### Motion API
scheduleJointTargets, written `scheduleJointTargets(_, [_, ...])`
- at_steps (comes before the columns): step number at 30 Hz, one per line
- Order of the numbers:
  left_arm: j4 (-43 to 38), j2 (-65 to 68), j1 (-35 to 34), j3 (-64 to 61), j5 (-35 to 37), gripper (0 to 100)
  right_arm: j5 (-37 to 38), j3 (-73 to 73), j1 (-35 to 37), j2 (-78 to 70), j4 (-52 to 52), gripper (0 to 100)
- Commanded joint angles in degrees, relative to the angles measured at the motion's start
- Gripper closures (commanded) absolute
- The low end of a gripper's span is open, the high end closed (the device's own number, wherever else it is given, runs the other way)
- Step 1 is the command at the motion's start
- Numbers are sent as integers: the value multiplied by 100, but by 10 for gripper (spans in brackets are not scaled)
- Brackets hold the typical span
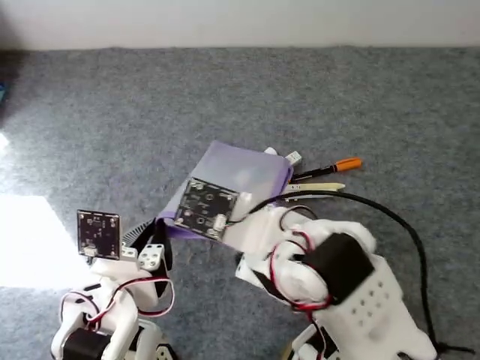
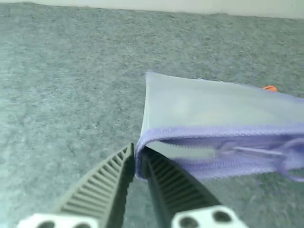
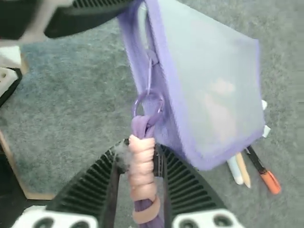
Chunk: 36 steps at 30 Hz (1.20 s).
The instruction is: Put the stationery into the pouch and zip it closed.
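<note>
high: above, facing down on table [image 1: 112, 105] | both wrists: close, low, facing pouch [image 2: 204, 104] | shared: pouch

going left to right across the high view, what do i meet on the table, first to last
left gripper, pinching the pouch's corner -> translucent purple zip pouch -> black pen with an orange cap, lying past the pouch's right edge

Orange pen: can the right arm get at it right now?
Probably not yet: the right tool is shut on the zipper pull, and the pen lies beyond the pouch. It would have to let go first.
</note>
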State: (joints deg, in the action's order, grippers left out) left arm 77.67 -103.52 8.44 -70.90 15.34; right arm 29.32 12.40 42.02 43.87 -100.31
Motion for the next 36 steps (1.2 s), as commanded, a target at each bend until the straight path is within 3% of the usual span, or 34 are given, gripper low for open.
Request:
scheduleJointTargets(1, [-88, -9, -422, 57, -273, 988, 404, -62, -734, 462, -259, 991])
scheduleJointTargets(8, [-44, -18, -659, 198, -677, 988, 844, 246, -1648, 716, -233, 991])
scheduleJointTargets(20, [747, -9, -624, 1270, -721, 988, 440, 229, -1675, 716, -127, 991])
scheduleJointTargets(25, [1055, -9, -659, 1446, -1152, 987, 229, 220, -1780, 716, -127, 991])
scheduleJointTargets(29, [844, 35, -607, 1270, -1231, 975, 114, 229, -1719, 716, -127, 991])
scheduleJointTargets(36, [413, 1389, -615, 1051, -1354, 848, 114, 237, -1490, 716, -154, 991])
